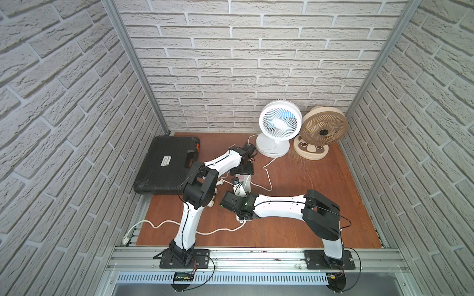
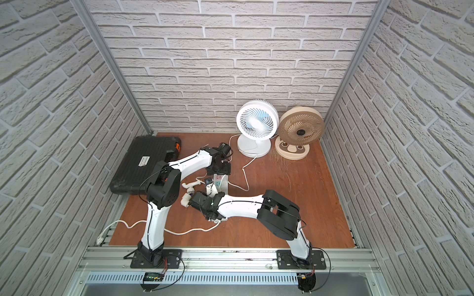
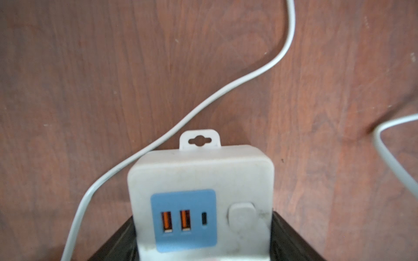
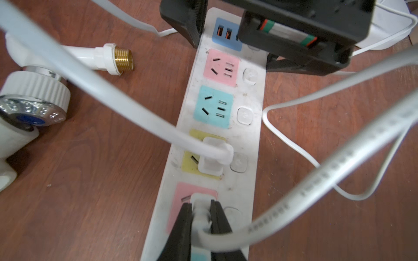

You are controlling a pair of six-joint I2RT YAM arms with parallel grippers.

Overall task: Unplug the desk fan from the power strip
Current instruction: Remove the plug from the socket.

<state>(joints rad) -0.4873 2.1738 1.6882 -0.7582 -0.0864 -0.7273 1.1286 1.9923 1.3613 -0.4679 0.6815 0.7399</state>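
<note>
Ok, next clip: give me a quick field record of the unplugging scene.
left end effector: clamped across power strip, USB end
right end effector: shut on white plug in pink socket beside yellow socket
yellow socket: second plug seated
fans: white fan, beige fan, at back wall
plug's fan: cannot tell

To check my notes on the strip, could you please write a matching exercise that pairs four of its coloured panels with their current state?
Things:
1. blue USB panel
2. teal panel
3. yellow panel
4. pink panel beside the yellow one

States:
A. holds a white plug that nothing grips
B. holds a second plug, pinched by the right gripper
C. mains slots all empty
D. sits at the end of the power strip that the left gripper clamps

Pairs: 1-D, 2-C, 3-A, 4-B
</note>
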